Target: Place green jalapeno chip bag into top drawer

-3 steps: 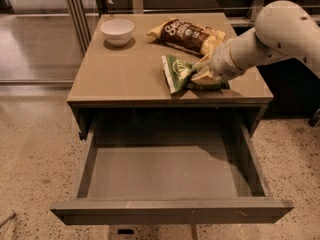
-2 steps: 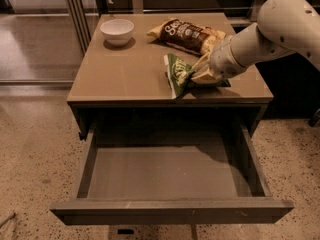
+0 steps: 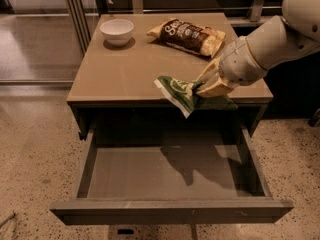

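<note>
The green jalapeno chip bag [image 3: 181, 94] hangs in the air at the table's front edge, above the back of the open top drawer [image 3: 170, 170]. My gripper [image 3: 209, 86] is shut on the bag's middle and holds it tilted, its white end pointing down-left. The arm comes in from the upper right. The drawer is pulled fully out; its grey floor is bare, with the bag's shadow on it.
A white bowl [image 3: 117, 30] stands at the table's back left. A dark brown and yellow chip bag [image 3: 189, 35] lies at the back middle of the brown table [image 3: 125, 74]. Speckled floor surrounds the table; a glass partition is at the left.
The gripper has lifted the green bag off the tabletop and carried it forward, out over the table's front edge and the open drawer.
</note>
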`<state>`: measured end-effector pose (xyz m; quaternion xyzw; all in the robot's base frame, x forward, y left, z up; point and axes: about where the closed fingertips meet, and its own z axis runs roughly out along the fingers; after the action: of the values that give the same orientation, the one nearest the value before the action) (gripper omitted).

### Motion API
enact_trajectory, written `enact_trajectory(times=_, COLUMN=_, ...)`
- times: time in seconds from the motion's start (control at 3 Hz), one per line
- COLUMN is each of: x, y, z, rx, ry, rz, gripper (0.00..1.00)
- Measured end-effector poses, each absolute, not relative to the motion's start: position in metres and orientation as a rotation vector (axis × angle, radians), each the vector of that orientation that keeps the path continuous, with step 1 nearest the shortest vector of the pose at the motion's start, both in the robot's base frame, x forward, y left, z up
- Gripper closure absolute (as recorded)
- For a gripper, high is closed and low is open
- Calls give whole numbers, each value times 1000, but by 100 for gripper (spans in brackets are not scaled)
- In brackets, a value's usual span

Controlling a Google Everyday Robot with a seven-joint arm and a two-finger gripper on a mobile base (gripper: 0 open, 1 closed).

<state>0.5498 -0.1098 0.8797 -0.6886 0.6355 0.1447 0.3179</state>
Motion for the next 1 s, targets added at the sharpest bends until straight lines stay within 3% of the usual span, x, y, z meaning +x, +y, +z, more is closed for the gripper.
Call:
enact_trajectory(times=0.33, x=486, y=-120, z=883, rx=-1873, ry=1730, rz=520, gripper=100)
enact_trajectory(times=1.0, x=476, y=-127, z=855, rx=-1923, ry=1733, rz=470, gripper=100)
